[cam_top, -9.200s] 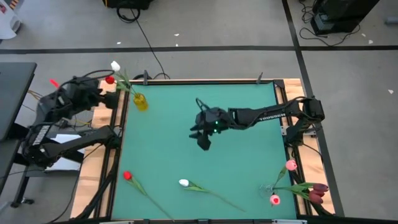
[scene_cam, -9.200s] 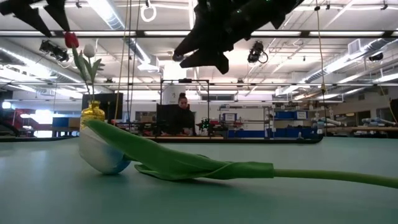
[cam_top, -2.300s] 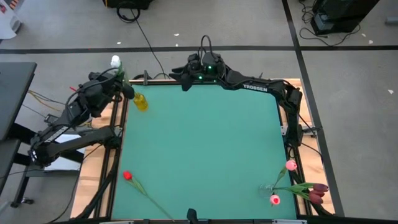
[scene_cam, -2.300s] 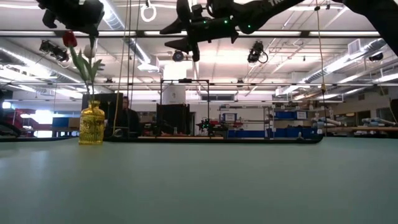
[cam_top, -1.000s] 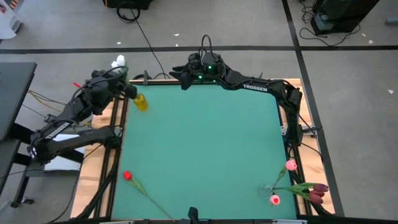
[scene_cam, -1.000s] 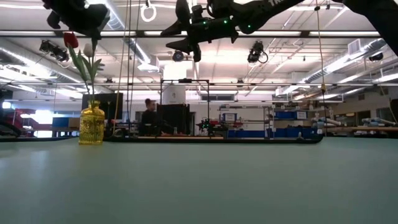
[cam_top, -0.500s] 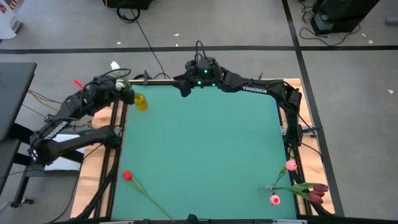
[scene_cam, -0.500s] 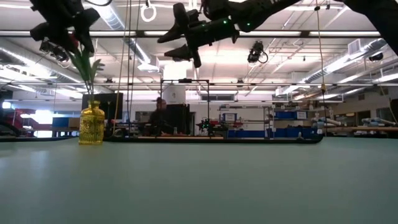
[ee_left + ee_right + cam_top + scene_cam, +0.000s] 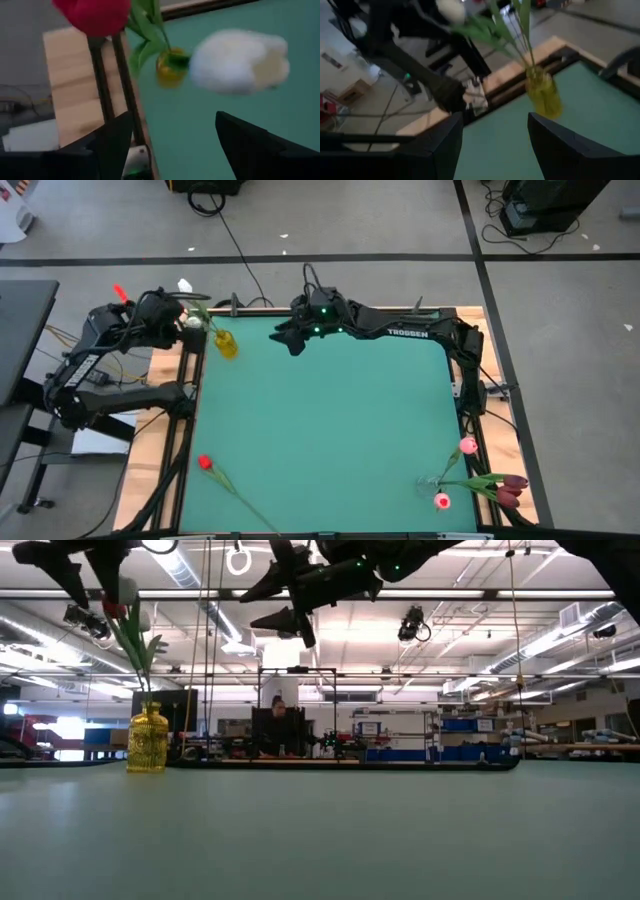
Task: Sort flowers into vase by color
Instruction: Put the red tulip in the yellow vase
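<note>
Left gripper (image 9: 172,313): seen at the upper left of the high view, just off the table's corner; in its wrist view the fingers (image 9: 117,142) are spread wide with nothing between them.
Yellow vase (image 9: 226,344): stood at the upper left corner of the green table (image 9: 330,430); a red tulip (image 9: 92,15) and two white tulips (image 9: 240,60) are held in it, their heads close in front of the left wrist camera.
Right gripper (image 9: 290,338): held above the table's upper edge, near the vase; open wide and empty in its wrist view.
Remaining flowers: a red tulip on the table (image 9: 205,463) at the lower left; pink tulips (image 9: 467,446) and dark maroon tulips (image 9: 513,488) gathered in a clear vase at the lower right.
Colour risk: red and white are already mixed in one vase, so the sort may be judged faulty.
Collision risk: the tall stems could be brushed by either gripper, and the narrow vase tipped.
Crowding risk: both arms are close together near that corner.
</note>
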`<act>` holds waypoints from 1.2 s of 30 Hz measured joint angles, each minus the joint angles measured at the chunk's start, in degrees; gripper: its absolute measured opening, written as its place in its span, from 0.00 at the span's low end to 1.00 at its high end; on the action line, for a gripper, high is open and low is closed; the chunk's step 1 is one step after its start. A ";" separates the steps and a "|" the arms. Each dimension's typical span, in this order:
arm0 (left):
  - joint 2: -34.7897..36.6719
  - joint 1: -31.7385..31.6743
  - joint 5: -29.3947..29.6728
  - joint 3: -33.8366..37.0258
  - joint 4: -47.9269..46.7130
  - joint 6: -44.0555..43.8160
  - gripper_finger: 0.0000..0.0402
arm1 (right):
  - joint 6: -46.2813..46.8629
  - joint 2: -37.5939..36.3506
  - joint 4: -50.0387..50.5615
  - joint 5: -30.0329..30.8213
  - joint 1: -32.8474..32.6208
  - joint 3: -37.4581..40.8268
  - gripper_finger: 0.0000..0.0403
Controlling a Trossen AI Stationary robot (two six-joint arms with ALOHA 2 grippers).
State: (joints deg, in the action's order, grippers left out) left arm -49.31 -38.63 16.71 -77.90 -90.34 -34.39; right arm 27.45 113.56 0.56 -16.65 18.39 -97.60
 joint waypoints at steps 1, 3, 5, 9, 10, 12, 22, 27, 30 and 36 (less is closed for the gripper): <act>-0.34 0.00 -0.84 -0.08 -0.13 -0.65 0.72 | -0.01 0.00 1.03 -0.09 -0.31 0.00 0.57; -0.21 -0.02 -4.68 -0.06 0.80 -2.75 0.72 | 0.00 0.00 3.27 -0.56 -0.89 0.00 0.57; -0.25 0.00 -7.48 -0.22 0.16 -6.26 0.72 | -0.11 0.00 5.55 -1.28 -1.36 0.00 0.57; -0.19 0.80 -14.98 -0.25 0.26 -11.22 0.72 | -1.58 0.01 10.06 -1.43 -2.38 0.00 0.57; -0.19 1.34 -16.78 -0.25 0.30 -12.17 0.72 | -2.16 0.02 10.95 -1.46 -2.60 0.00 0.57; -0.23 2.84 -19.56 -0.25 0.34 -14.11 0.72 | -3.17 0.02 12.06 -1.46 -2.98 0.00 0.57; 2.69 17.83 -22.38 9.79 1.31 -33.46 0.72 | -3.03 0.02 13.45 -1.44 -3.16 0.00 0.57; 2.22 31.55 -22.60 20.16 10.93 -48.76 0.72 | -3.01 0.02 15.20 -1.46 -3.16 0.00 0.57; 1.57 40.14 -23.20 26.72 20.09 -58.74 0.72 | -3.15 0.04 17.29 -1.06 -3.15 0.00 0.57; -0.84 55.30 -24.58 35.86 32.68 -78.15 0.72 | -3.19 0.04 19.31 -0.78 -2.84 0.00 0.57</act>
State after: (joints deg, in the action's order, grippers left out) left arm -50.15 16.67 -7.88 -42.04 -57.65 -112.53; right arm 24.27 113.60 19.87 -17.43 15.54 -97.60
